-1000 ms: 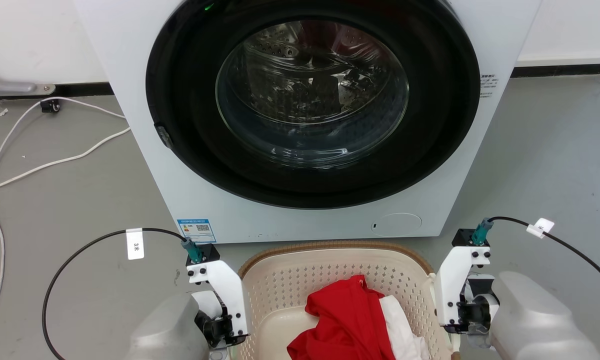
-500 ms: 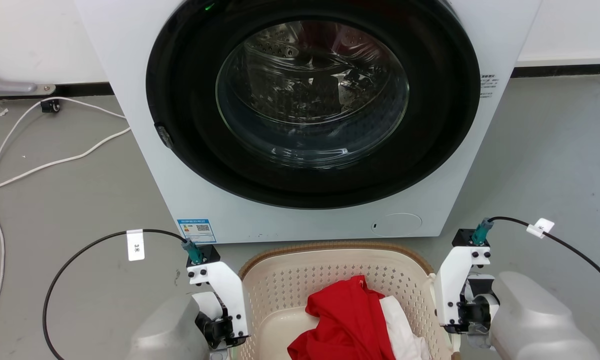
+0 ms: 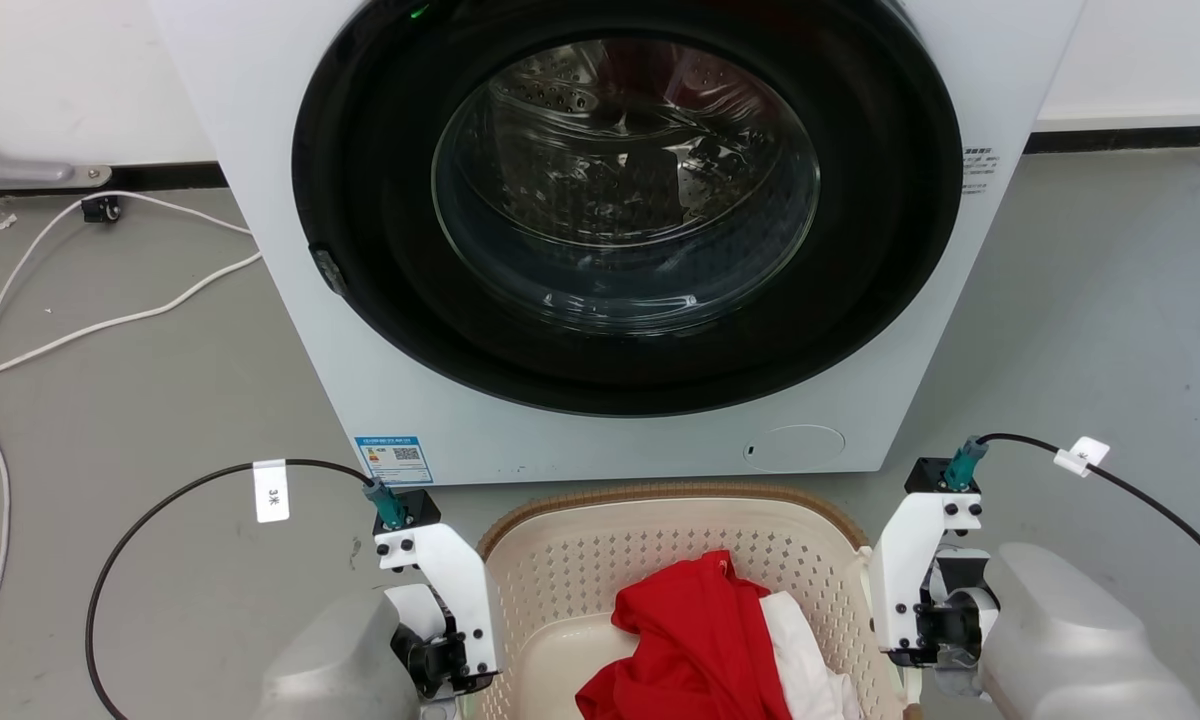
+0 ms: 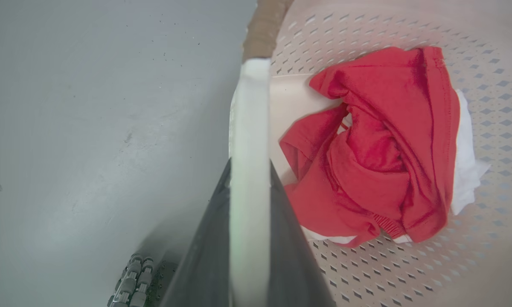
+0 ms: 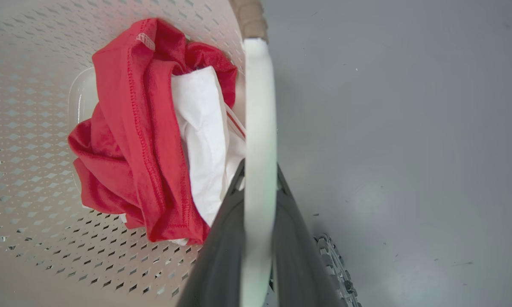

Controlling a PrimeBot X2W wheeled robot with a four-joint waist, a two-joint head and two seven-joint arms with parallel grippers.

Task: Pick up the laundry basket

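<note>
The cream laundry basket (image 3: 660,497), with perforated walls and a brown rim, stands on the floor at the bottom middle of the head view. A red garment (image 3: 690,640) lies inside it over a white one (image 3: 805,650). My left gripper (image 3: 457,655) hangs at the basket's left side. In the left wrist view my left gripper (image 4: 249,170) is shut, its dark fingers on either side of the white handle (image 4: 249,106). My right gripper (image 3: 915,640) sits at the basket's right side. In the right wrist view my right gripper (image 5: 260,170) is shut on the other white handle (image 5: 260,106).
A white front-loading washing machine (image 3: 260,150) with its round door (image 3: 625,190) closed stands just behind the basket. White cables (image 3: 110,320) trail over the grey floor at the left. Bare grey floor (image 3: 1090,300) lies to the right.
</note>
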